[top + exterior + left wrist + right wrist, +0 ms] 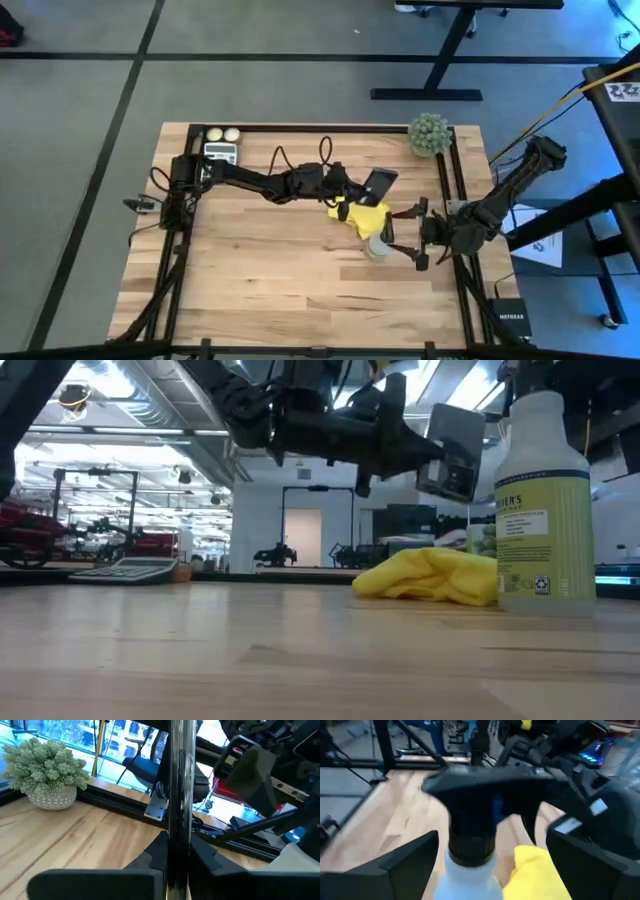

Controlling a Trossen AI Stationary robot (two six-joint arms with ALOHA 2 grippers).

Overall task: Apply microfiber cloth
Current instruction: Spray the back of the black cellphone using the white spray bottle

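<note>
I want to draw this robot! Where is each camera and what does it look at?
High: above, looking down; both arms, table.
Low: table height, looking across; yellow cloth, spray bottle, an arm overhead.
Left wrist: on the left arm; its fingers pinch the phone edge-on.
Right wrist: its fingers flank the bottle.
High and low share cloth and bottle.

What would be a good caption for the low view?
Yellow microfiber cloth beside a spray bottle; left gripper holds smartphone above.

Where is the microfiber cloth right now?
In the high view the microfiber cloth lies right of the table's centre, bunched against the spray bottle, below the smartphone held in the left gripper.
</note>
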